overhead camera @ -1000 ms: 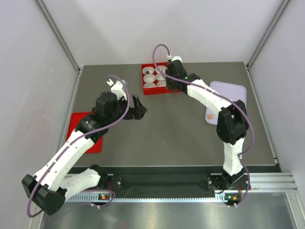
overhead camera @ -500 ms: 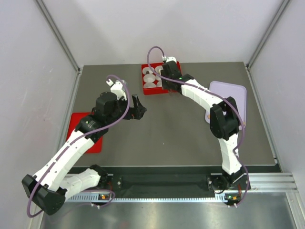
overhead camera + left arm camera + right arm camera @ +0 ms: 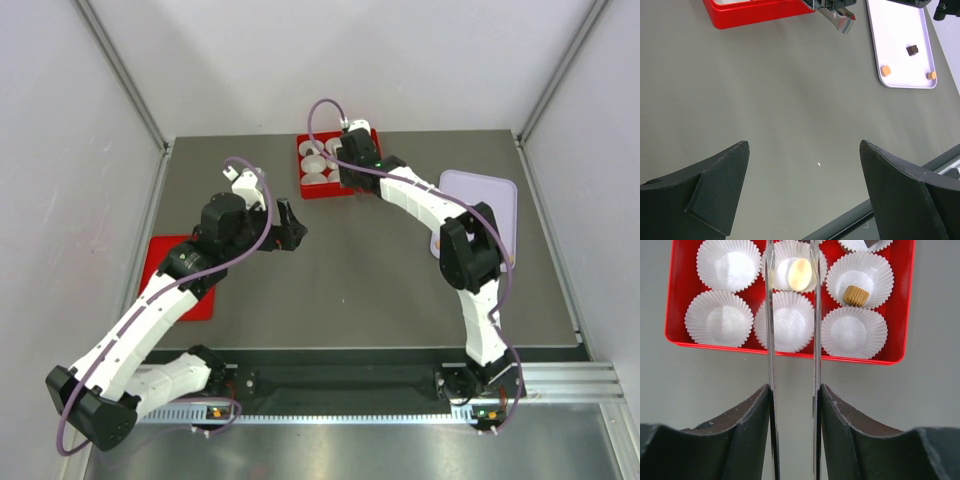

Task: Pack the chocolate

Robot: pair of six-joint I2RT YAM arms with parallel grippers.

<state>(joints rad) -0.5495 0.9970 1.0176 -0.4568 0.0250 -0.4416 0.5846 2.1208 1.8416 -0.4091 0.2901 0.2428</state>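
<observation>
Right wrist view: right gripper (image 3: 792, 255) stood parted around a pale chocolate (image 3: 800, 275) in a paper cup (image 3: 781, 269); left gripper (image 3: 802, 146) gaped wide.

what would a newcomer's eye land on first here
The red tray of white paper cups at the table's far edge, with the right gripper over it and a pale chocolate showing between its parted fingers at a middle cup; a tan chocolate sits in the next cup. Then the lavender tray on the right holding three chocolates, and the left gripper wide open above the tabletop.
</observation>
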